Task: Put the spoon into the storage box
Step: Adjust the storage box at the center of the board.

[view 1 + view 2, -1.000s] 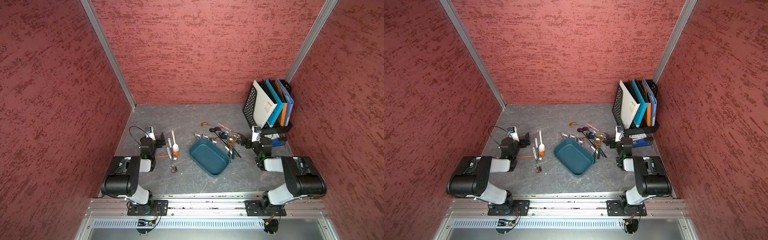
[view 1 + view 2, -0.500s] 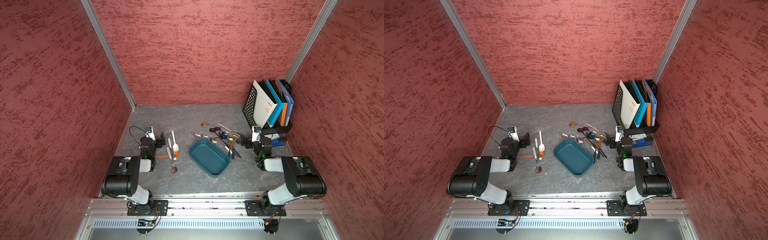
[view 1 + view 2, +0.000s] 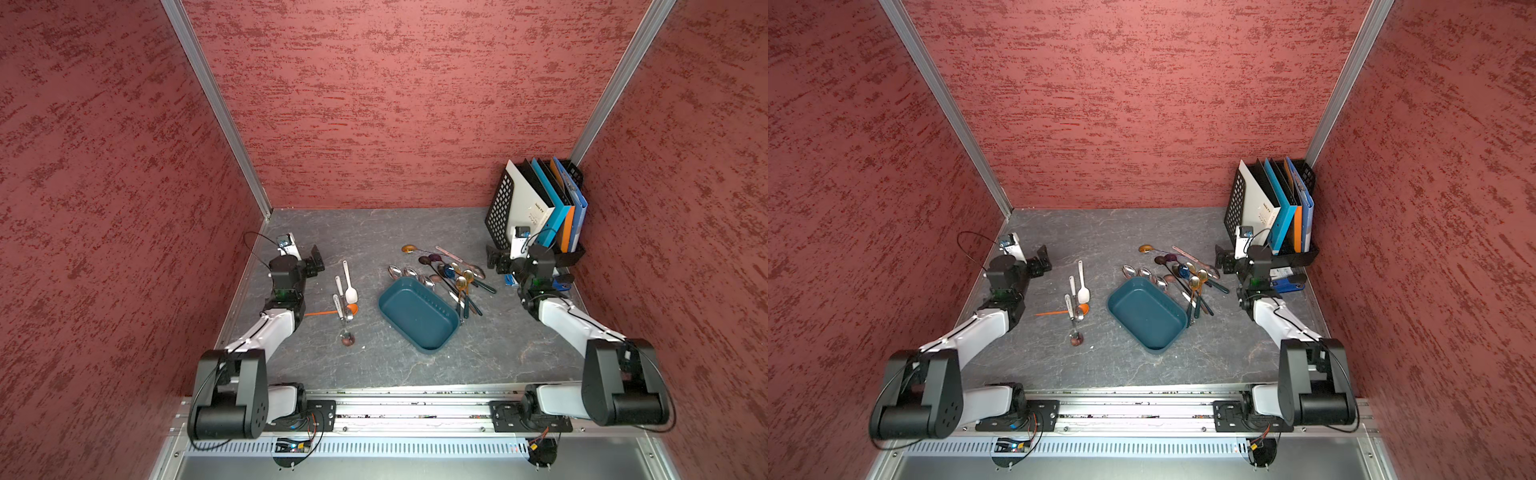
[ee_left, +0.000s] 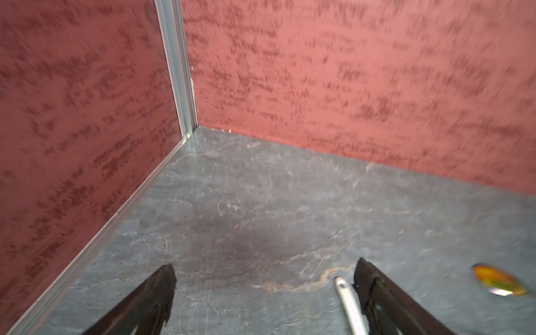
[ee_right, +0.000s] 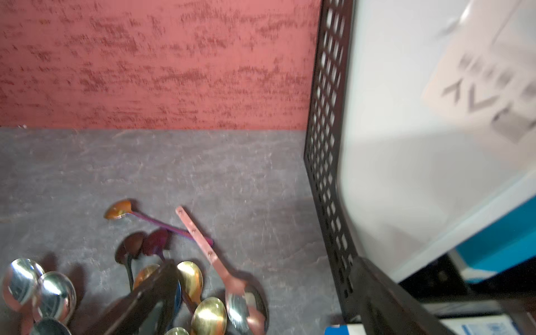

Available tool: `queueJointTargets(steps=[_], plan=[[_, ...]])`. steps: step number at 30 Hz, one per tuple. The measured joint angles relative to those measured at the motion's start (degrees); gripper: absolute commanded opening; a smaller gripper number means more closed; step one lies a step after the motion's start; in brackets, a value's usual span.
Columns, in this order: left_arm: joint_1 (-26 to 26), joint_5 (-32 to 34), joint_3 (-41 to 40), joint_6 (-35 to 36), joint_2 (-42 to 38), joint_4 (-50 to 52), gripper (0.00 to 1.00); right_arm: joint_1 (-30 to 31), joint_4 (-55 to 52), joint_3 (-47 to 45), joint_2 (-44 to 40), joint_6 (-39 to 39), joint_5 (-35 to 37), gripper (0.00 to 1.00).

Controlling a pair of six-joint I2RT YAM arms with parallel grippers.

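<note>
The dark teal storage box (image 3: 417,316) (image 3: 1146,313) lies empty at the middle of the floor. A heap of several spoons (image 3: 453,274) (image 5: 208,314), gold, silver and dark, lies along its far right side. A smaller group, among them a white spoon (image 3: 350,286) (image 4: 348,304), lies to its left. My left gripper (image 3: 316,261) (image 4: 265,266) stands open high over bare floor, left of the white spoon's handle. Between the heap and the file rack my right gripper (image 3: 496,259) (image 5: 264,265) is open and holds nothing.
A black mesh file rack (image 3: 505,208) (image 5: 324,145) with folders stands in the far right corner, close beside my right gripper. A small blue object (image 3: 559,284) lies in front of it. Red walls enclose three sides.
</note>
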State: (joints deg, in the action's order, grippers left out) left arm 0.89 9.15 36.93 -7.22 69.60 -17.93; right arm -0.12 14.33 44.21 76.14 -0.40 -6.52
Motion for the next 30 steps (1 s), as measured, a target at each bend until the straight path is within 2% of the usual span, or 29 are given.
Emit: queueJointTargets(steps=[3,4,6,8,13,17,20,30], plan=[[-1.62,0.31,8.02,-4.85,-4.66,14.73,1.0,0.0,-11.37,6.64,-1.22,1.51,-1.07,0.85],[-2.97,0.37,10.6,-6.93,-5.99,20.24,1.0,0.09,-15.47,8.44,-1.42,1.97,-1.49,0.79],[-6.67,0.81,14.25,-10.84,-7.8,29.88,1.0,0.96,-23.5,11.08,-1.42,3.37,-1.29,0.78],[-11.96,0.7,17.0,-15.63,-8.5,40.22,1.0,2.93,-33.2,14.05,-0.79,5.01,0.72,0.78],[-24.83,-2.12,18.14,-25.97,-7.19,58.34,0.99,8.37,-48.92,16.13,1.05,8.04,2.32,0.76],[-33.94,-5.2,18.56,-31.12,-3.63,66.03,0.98,13.05,-57.55,16.11,2.64,9.73,4.39,0.76],[-37.81,-7.17,19.45,-33.03,0.2,68.78,0.98,15.82,-61.31,16.11,4.17,10.64,5.86,0.75],[-39.8,-12.46,21.97,-33.2,10.14,69.88,0.99,23.96,-65.57,15.56,7.23,13.84,7.72,0.74]])
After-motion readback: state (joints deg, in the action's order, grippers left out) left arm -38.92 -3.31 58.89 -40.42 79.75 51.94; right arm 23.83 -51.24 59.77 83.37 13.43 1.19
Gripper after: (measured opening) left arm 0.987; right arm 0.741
